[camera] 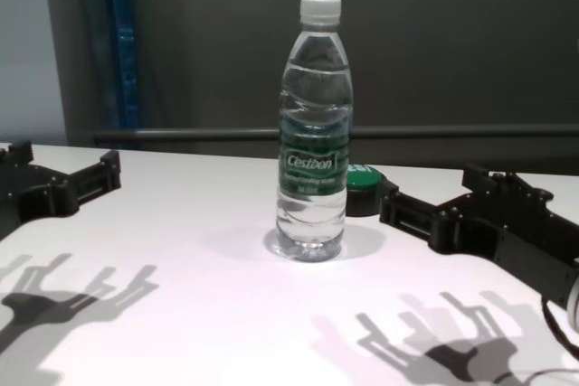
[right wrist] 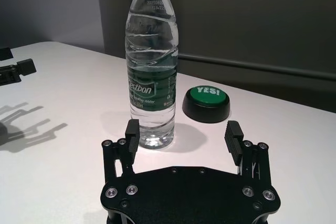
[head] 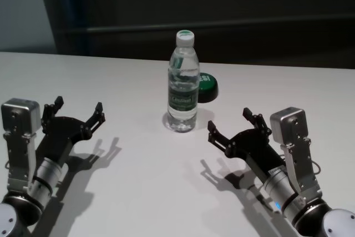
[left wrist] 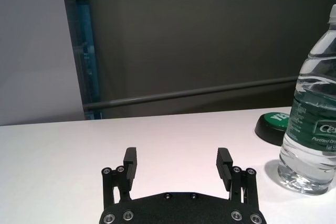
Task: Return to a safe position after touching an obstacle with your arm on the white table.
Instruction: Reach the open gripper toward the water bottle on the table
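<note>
1. Head view shows the left gripper [head: 76, 111] and right gripper [head: 233, 124] hovering low with fingers spread, holding nothing; neither arm touches anything, so the retreat looks largely done.
2. Ahead of the right fingers, slightly toward the left arm, the obstacle [head: 183, 82] stands upright on the white table [head: 122, 192]; a black puck [head: 208, 87] sits just behind it.
3. Beyond the tabletop's far edge stands a dark wall [head: 233, 9].

Upright on table [head: 138, 192] centre: bottle [head: 182, 87], puck [head: 208, 86] just behind on its right. Open tabletop between bottle and left gripper [head: 77, 112]; narrower gap to right gripper [head: 233, 123].
</note>
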